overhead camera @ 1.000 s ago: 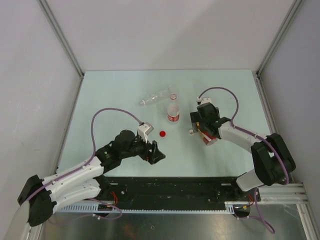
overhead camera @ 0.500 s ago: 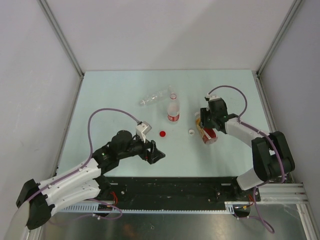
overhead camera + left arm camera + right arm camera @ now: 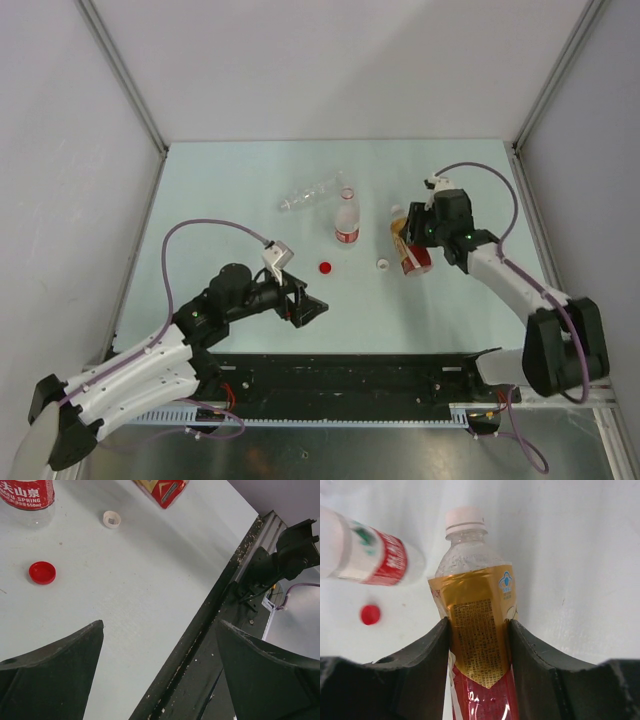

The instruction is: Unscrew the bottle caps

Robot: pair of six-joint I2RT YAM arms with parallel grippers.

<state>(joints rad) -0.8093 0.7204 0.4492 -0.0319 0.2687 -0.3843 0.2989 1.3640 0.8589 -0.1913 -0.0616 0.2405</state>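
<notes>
So the amber bottle is clamped between the two fingers of the right gripper, squeezed around the label at about mid-body, over on the right side of the table. Its screwed-on cap is white and can be seen sitting on the neck, pointed away from the wrist camera. In the top view the bottle is seen leaning or lying with the cap end toward the back. Whether it's actually resting on the table can't really be told.

The left gripper is spread wide with nothing held in it. It's held high near the front edge, over the table right next to the black rail.

Two caps are found lying on the table. A red cap is set just in front of the red-label bottle, a bit to its left. A loose white cap is to the right of that, open side up in the left wrist view, just beside the bottom end of the amber bottle. The two are well apart from each other, and neither is touched by a gripper.

The red-label bottle is stood upright near the middle of the table, and its neck looks open from above. The crinkled bottle is laid on its side just behind it, toward the back left. Whether those two touch can't be made out, and the crinkled one's neck is too small for a cap to be told.
</notes>
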